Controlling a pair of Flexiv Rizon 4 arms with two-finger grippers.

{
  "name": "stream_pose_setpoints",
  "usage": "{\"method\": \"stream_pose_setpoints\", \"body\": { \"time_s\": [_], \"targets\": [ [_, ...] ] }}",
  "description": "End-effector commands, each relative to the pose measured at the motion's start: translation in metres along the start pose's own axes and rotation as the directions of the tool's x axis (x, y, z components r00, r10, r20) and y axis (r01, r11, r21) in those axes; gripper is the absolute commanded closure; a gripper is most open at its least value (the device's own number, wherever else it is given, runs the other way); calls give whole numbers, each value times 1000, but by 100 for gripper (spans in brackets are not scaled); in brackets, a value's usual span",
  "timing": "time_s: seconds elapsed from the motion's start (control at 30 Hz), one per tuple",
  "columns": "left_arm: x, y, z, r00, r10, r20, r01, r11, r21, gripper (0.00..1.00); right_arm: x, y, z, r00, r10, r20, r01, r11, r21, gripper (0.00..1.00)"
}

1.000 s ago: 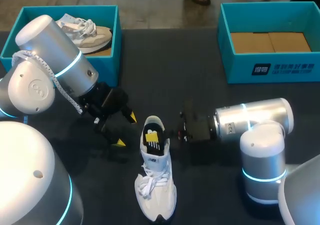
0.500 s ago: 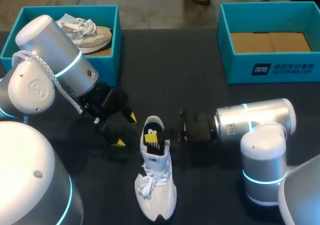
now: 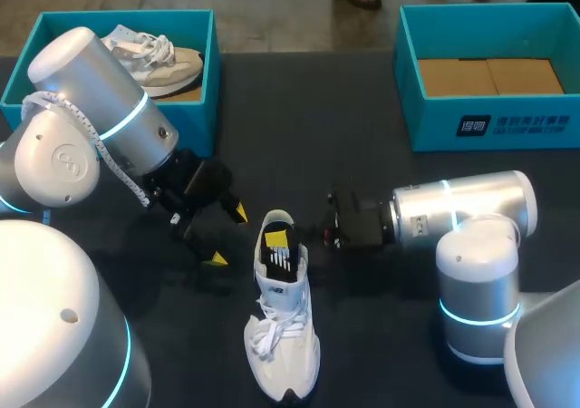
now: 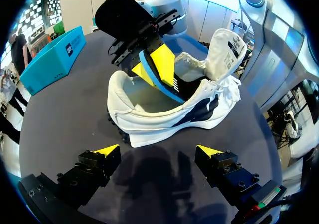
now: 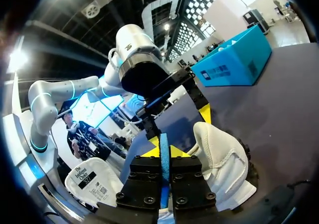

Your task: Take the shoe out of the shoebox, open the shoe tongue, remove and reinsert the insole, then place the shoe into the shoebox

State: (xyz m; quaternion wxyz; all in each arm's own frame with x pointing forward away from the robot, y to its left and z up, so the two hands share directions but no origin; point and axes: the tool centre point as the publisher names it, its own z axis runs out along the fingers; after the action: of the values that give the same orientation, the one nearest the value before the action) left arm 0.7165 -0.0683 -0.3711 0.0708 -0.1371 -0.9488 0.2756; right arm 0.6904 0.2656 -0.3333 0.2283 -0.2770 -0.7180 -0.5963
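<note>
A white shoe lies on the dark table, toe toward the near edge, tongue folded open. My right gripper sits at the shoe's opening, shut on a blue-edged black insole that slants half inside the shoe. In the right wrist view the insole's thin blue edge is pinched between the fingers of that gripper, with the heel beside it. My left gripper hangs open just left of the shoe, touching nothing; its tips straddle the gap before the shoe's side.
A teal shoebox at the back left holds a second white shoe. Another teal shoebox at the back right shows only its cardboard floor. My left arm's big links crowd the near left.
The right arm's wrist has edged slightly back and away from me, and the insole's angle in the shoe opening has shifted a little. The left arm and the shoe have not moved.
</note>
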Motion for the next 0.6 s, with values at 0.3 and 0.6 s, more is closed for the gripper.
{"method": "stream_pose_setpoints", "body": {
  "time_s": [0.3, 0.6],
  "targets": [
    [0, 0, 0, 1000, 0, 1, 0, 1000, -2, 0, 2, -27, 6, 996, 88, 3, -88, 996, 23, 100],
    [0, 0, 0, 1000, 0, 1, 0, 1000, -2, 0, 4, -12, 9, 998, 54, 14, -54, 998, 31, 63]
  ]
}}
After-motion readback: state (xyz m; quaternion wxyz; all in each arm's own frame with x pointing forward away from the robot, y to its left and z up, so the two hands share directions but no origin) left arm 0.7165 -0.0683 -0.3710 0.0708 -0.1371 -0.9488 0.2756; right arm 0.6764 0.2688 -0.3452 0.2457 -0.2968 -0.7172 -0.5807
